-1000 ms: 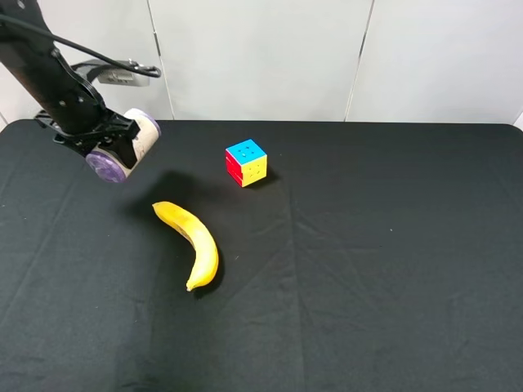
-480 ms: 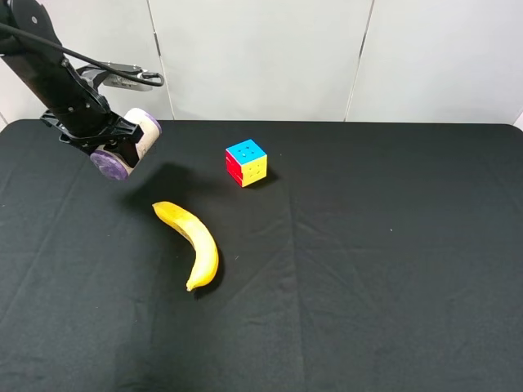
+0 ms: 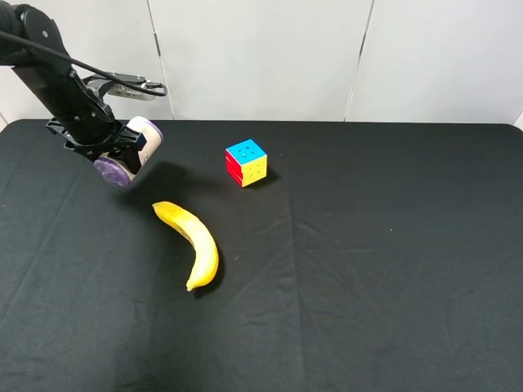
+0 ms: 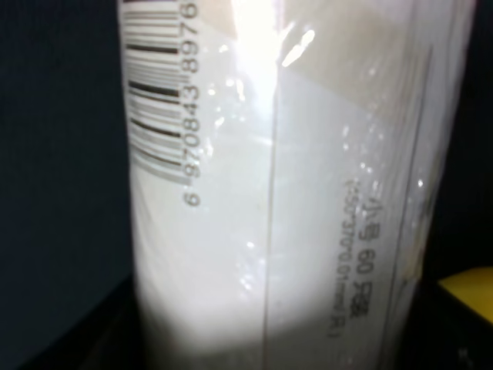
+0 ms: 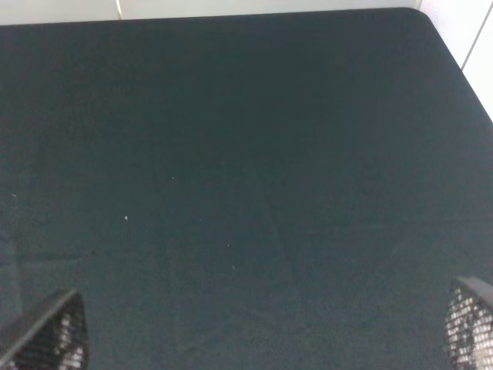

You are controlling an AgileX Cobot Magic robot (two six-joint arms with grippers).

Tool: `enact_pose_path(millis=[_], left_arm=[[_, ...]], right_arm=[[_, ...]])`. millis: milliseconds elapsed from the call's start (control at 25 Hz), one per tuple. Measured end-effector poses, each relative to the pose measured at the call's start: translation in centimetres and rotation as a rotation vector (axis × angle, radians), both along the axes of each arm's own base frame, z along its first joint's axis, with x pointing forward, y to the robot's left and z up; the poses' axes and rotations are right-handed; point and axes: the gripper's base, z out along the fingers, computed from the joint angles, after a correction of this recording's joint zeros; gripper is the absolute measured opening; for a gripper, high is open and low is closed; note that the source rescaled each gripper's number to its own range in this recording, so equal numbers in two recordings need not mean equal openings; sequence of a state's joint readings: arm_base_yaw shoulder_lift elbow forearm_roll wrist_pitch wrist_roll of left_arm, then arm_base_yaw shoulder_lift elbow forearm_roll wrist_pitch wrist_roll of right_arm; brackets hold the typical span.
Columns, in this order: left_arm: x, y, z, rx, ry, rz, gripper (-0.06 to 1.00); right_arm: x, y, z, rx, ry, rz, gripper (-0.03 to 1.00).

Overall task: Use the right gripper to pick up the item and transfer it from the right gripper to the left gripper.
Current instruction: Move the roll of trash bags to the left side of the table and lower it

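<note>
Possession sits left: the small cream-labelled cylinder canister with purple crinkled ends (image 3: 132, 145) hangs above the black tablecloth (image 3: 368, 286), pinched across its middle by my left gripper (image 3: 110, 140), long axis slanting with one purple end lowest, while my right gripper's (image 5: 258, 324) fingers stand spread wide over cloth (well apart, I judge).

The right half of the black table (image 3: 392, 269) lies open in the exterior high view, and broad passage is offered there and along the lower edge. Left of centre two obstacles are met: the puzzle cube (image 3: 246, 162) near the top and the banana (image 3: 193, 242) below it, with a gap between them. The upper left is taken up by the left gripper (image 3: 117, 151), closed around the item (image 3: 139, 139) above the table. Only bare table is seen between the widely parted fingers of the right gripper (image 5: 258, 327).
</note>
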State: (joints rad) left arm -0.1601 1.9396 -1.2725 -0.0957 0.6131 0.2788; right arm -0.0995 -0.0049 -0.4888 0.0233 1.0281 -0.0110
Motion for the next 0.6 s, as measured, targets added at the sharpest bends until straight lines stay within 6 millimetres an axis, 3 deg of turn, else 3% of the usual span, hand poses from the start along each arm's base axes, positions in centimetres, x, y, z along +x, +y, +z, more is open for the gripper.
enact_pose_path(millis=[240,360,440,600], left_arm=[[0.01,0.00,0.00,0.000,-0.001,0.000,0.02],[0.02,0.03,-0.28,-0.001,-0.022,0.004,0.59],[-0.01,0.04,-0.38,-0.001,-0.025,0.005,0.85],[0.03,0.04,-0.38,-0.001,-0.031,0.006,0.97]], right_arm=[[0.00,0.00,0.00,0.000,0.000,0.000,1.00],[0.00,0.00,0.00,0.000,0.000,0.000,1.00],[0.00,0.00,0.00,0.000,0.000,0.000,1.00],[0.00,0.00,0.00,0.000,0.000,0.000,1.00]])
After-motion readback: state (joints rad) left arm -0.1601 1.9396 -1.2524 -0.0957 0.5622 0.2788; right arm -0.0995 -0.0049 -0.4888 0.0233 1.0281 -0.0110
